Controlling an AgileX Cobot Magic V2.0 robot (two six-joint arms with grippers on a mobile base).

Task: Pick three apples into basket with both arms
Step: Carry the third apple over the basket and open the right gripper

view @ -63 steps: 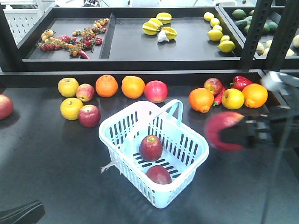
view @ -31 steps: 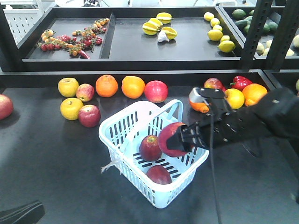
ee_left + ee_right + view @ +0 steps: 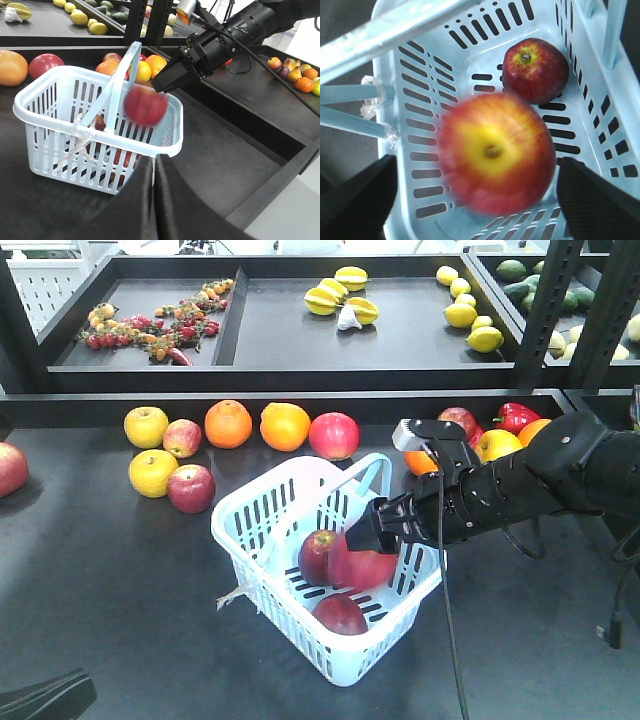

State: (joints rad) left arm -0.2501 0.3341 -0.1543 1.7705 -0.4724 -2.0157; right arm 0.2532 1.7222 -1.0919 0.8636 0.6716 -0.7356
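Right gripper (image 3: pixel 470 195) fingers spread wide, blurred blushed apple (image 3: pixel 496 152) dropping free over the basket (image 3: pixel 255 502), could bounce off the apple (image 3: pixel 535 70) below and out.

Your front camera looks down across the table at the basket (image 3: pixel 330 570) from a distance. Your left wrist camera views it sideways (low, nearby); your right wrist camera looks straight down into it, close.

Two apples (image 3: pixel 322 555) lay in the basket (image 3: pixel 262 515), a third (image 3: pixel 362 565) dropped in beside them, right gripper (image 3: pixel 385 527) just right, fruit row (image 3: pixel 285 426) close behind.
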